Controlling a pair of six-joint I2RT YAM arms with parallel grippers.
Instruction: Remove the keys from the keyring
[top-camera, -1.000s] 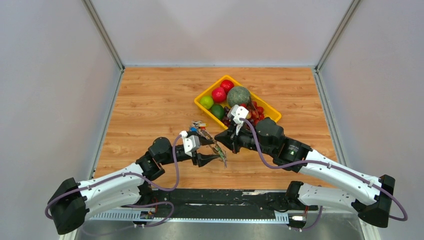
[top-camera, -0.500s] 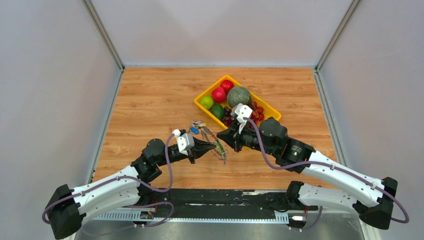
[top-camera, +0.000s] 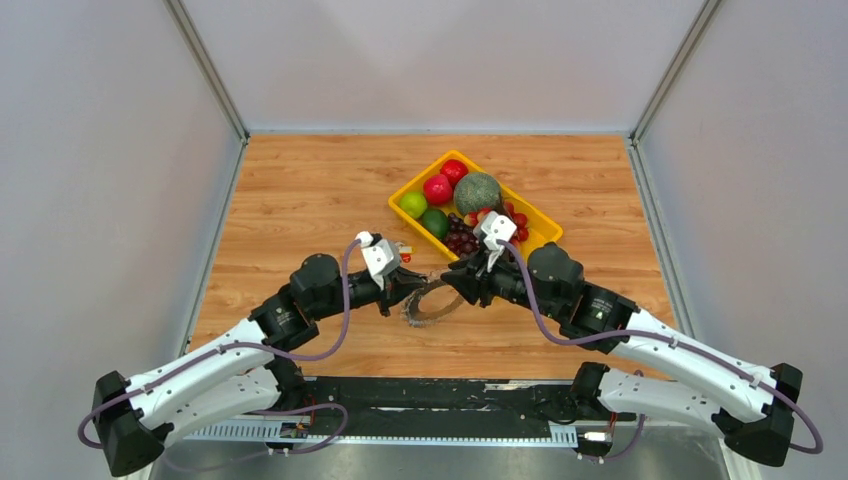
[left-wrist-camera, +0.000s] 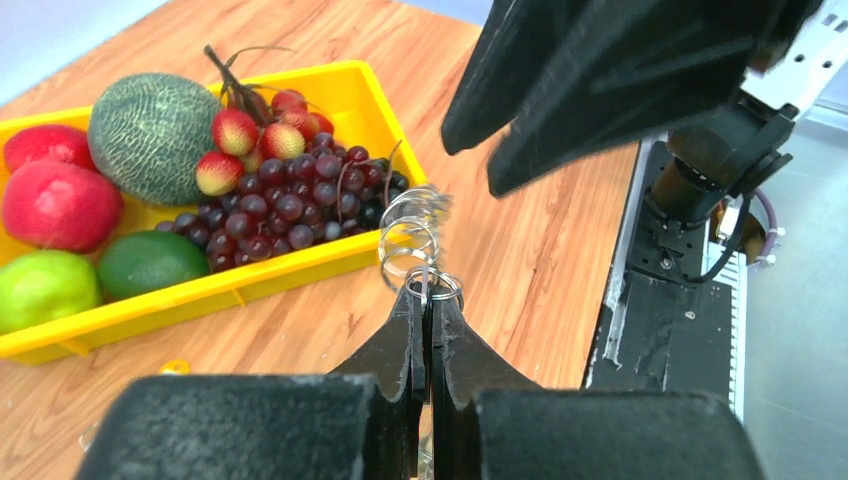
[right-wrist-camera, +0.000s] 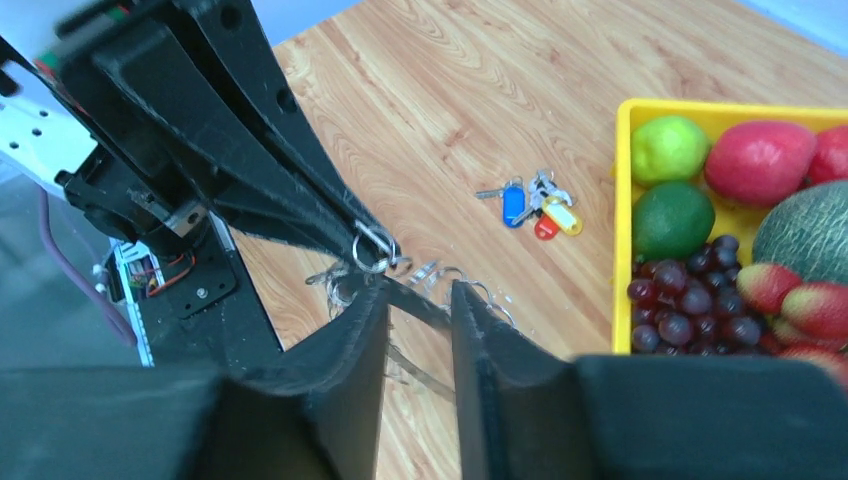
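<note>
Because so loose a ring has to be steadied from two sides before anything can be worked off it, the large silver metal keyring (top-camera: 431, 304) sits between the two arms, apparently lifted high over the wooden desk (top-camera: 300, 190). Its edge is crowded with small silver loops and pieces that give it a toothed outline. No coloured cap of the keys can be picked out on it in any view. The left arm's black two-finger end effector (left-wrist-camera: 431, 292) is clamped flat on one small loop at the rim, acting, I judge, as the anchor. The right arm's black end effector (right-wrist-camera: 415, 305) faces it with its fingers a narrow gap apart. A strand of the ring crosses that gap unpinched, probably so the fingers can catch a piece and pull. Nearby on the desk lies a small loose bunch of keys with blue, red and yellow tags (right-wrist-camera: 535, 205), and beyond it a yellow plastic tray (left-wrist-camera: 250, 282) of fruit.
</note>
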